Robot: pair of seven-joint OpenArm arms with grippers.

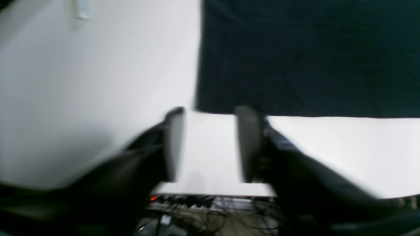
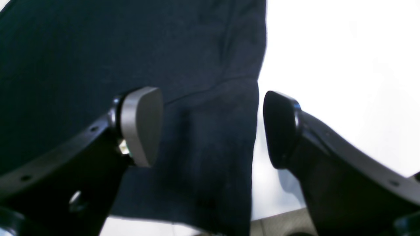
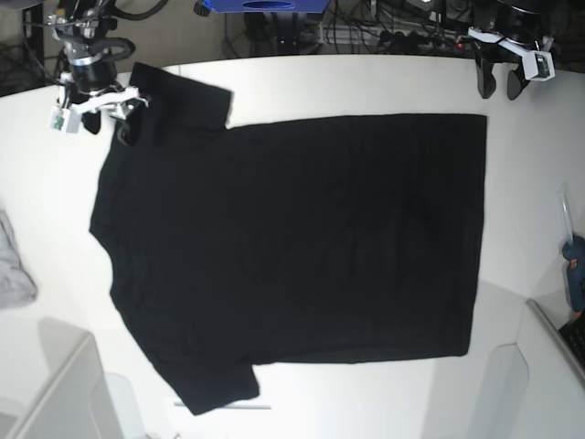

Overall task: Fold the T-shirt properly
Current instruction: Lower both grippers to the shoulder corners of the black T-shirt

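The black T-shirt (image 3: 292,247) lies spread flat on the white table (image 3: 366,87), collar to the left and hem to the right. No print shows on this side. My right gripper (image 3: 108,123) hovers over the upper left sleeve. In the right wrist view it (image 2: 211,127) is open, and the sleeve (image 2: 210,137) lies below the gap, its edge near the right finger. My left gripper (image 3: 499,87) stands just beyond the hem's far right corner. In the blurred left wrist view it (image 1: 210,144) is open over bare table, and the T-shirt's corner (image 1: 308,55) lies ahead of the fingertips.
A small grey cloth (image 3: 11,265) lies at the table's left edge. A blue tool (image 3: 574,261) sits at the right edge. White box shapes stand at the near left (image 3: 64,393) and near right (image 3: 548,384). Cables (image 3: 384,27) run behind the table's far edge.
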